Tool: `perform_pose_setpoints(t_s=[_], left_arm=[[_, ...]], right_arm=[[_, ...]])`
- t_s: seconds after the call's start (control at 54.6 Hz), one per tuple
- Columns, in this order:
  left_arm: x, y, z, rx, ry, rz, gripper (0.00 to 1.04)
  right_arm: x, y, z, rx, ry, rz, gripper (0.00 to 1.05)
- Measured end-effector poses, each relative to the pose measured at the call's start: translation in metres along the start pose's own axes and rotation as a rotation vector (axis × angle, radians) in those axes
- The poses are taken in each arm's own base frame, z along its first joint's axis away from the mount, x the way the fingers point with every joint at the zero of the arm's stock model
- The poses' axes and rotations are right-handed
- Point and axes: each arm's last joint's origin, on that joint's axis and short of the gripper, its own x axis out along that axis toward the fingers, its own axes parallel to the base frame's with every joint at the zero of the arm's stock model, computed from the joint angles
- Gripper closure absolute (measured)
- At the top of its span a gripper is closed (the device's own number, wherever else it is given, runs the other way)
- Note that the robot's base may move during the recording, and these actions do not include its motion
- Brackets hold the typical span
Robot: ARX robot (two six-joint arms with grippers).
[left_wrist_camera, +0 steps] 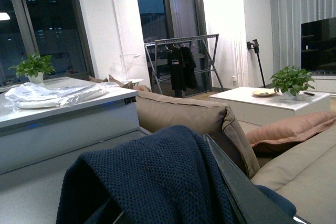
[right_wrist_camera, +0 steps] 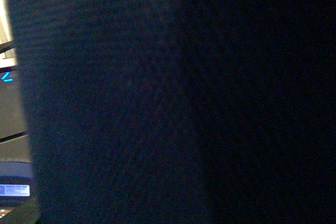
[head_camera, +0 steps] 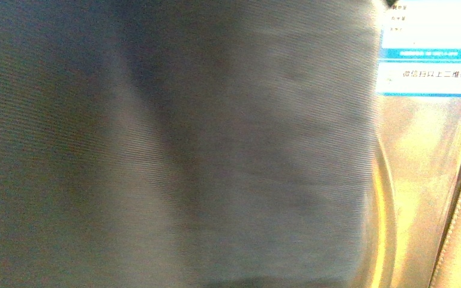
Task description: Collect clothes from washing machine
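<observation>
The clothes [head_camera: 174,150], a grey-blue ribbed fabric, hang close to the front camera and cover most of its view. Past their right edge shows the washing machine [head_camera: 420,180], with its grey metallic front and blue-white stickers [head_camera: 426,78]. In the left wrist view the navy knit clothes [left_wrist_camera: 152,177] drape over my left gripper [left_wrist_camera: 178,208], which is shut on them; one black finger [left_wrist_camera: 247,195] shows beside the fabric. Dark fabric [right_wrist_camera: 173,98] fills the right wrist view and hides the right gripper's jaws. A strip of the machine [right_wrist_camera: 13,145] shows at that frame's edge.
Behind the left gripper stands a tan sofa [left_wrist_camera: 184,114] with a brown cushion [left_wrist_camera: 294,129]. A white counter [left_wrist_camera: 63,114] holds plastic bags, a low white table [left_wrist_camera: 268,103] carries a plant, and a clothes rack [left_wrist_camera: 181,61] stands further back.
</observation>
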Motion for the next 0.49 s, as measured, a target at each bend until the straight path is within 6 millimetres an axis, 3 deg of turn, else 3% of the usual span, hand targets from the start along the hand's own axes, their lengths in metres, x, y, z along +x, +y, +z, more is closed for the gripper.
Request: perform_pose_setpoints(t_s=[0.495], left_arm=[[0.000,0.000,0.001,0.000,-0.001,0.003,0.91]], right_arm=[[0.046,0.018,-0.003,0.055,-0.039,-0.008,0.08]])
